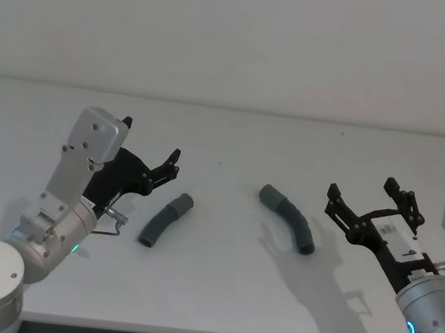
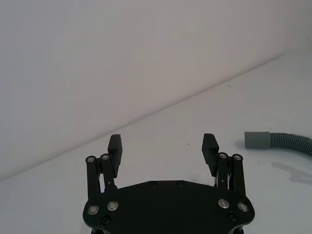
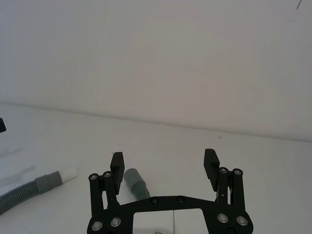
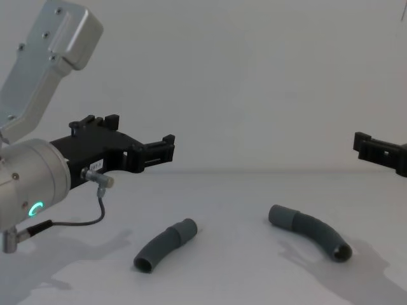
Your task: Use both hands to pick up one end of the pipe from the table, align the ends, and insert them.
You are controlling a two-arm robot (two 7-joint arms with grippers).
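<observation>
Flanking two pipe pieces, two grippers

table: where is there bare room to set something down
Free: the gap between the left pipe piece and right pipe piece, and the far strip of table behind both. Crowded: the outer sides, where the open left claw and right claw hover.

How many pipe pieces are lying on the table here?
2. The left pipe piece lies on the table beside the left gripper; the right pipe piece lies nearer the right gripper. Both grippers are open, touching neither. None looks hidden.
</observation>
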